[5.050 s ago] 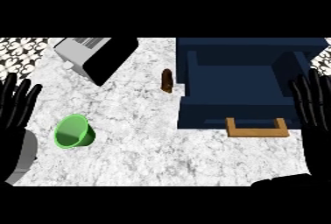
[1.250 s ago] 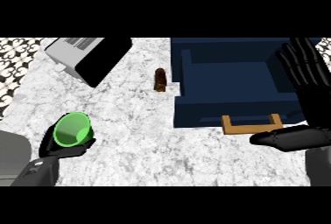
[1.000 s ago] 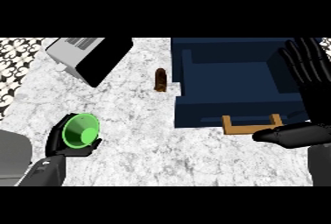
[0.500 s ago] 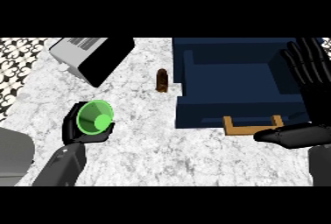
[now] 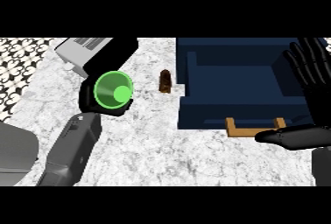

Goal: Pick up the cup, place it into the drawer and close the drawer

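Our left hand (image 5: 97, 100) curled round green cup (image 5: 113, 89); toaster (image 5: 90, 52) at 11 o'clock, bottle (image 5: 165, 81) at 3 before drawer (image 5: 239, 118). Right hand (image 5: 310, 65) spread wide.

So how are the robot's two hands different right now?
The left hand is curled round the green cup and lifted over the counter, while the right hand holds nothing. The left hand's fingers wrap the cup; the right hand's fingers are straight and spread. The left hand is out beside the toaster, while the right hand is over the blue drawer's right side. Both are black on grey forearms.
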